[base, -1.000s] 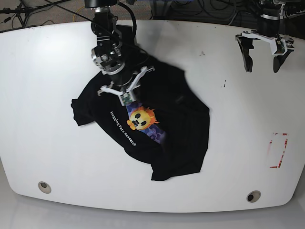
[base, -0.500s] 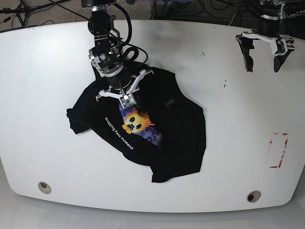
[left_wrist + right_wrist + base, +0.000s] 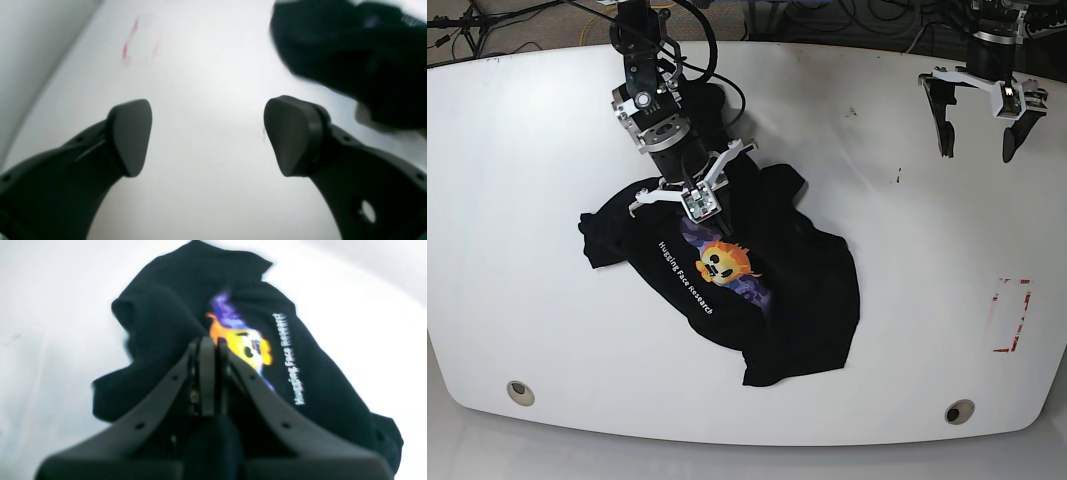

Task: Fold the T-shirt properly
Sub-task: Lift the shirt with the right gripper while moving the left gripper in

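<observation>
Left of centre on white worktop (image 3: 517, 150): T-shirt (image 3: 797, 290), crumpled, print up, emoji face and white lettering showing. Middle of shirt, beside the print, pinched in right hand (image 3: 695, 196), fingers closed tight on the cloth. Left hand (image 3: 979, 118) at far right corner, well apart from shirt, fingers spread wide, gripping nothing. Red marks (image 3: 1012, 315) near right edge.

The T-shirt (image 3: 757, 270) lies mid-table (image 3: 527, 200), under the right end effector (image 3: 695, 205); the left end effector (image 3: 977, 140) hangs well apart.
</observation>
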You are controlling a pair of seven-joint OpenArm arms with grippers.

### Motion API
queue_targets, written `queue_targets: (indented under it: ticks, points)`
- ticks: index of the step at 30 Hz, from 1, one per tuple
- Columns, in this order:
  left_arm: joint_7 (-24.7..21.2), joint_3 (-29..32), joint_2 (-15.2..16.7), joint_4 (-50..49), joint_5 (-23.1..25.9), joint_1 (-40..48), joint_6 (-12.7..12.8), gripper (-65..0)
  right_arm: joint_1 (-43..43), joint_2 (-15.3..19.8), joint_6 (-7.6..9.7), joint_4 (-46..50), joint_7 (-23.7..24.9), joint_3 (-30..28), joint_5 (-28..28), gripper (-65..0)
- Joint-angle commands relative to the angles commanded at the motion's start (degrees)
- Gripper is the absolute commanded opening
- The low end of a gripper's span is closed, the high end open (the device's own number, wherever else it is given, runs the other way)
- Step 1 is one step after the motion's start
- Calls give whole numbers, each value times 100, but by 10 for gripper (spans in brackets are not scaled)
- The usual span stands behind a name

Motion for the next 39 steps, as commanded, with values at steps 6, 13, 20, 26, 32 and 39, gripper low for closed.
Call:
queue_targets:
  ticks: [6, 13, 20, 26, 32, 39]
  points:
    - [70, 69, 1, -82, 89, -201, 1, -125, -87, 3, 3, 77, -20, 57, 1, -642]
    - [506, 448, -41, -524, 35, -826, -26, -158, -354, -57, -49, 179, -75, -56, -97, -643]
    - [940, 646, -81, -584, -30, -1158, -19, -203, -357, -41, -68, 182, -80, -130, -133, -643]
    - [1558, 977, -143, -652, -63, -1729, -9, -128, -169, 40, -40, 228, -52, -481, -299, -645]
    - [1721, 1308, -162, -707, -89, -1946, -3, -123, -43, 85, -50, 227, -61, -500, -337, -646]
    - [2778, 2471, -88, -945, -218, -2618, 4, -135, -210, 188, -23, 333, -7, -286, -172, -647]
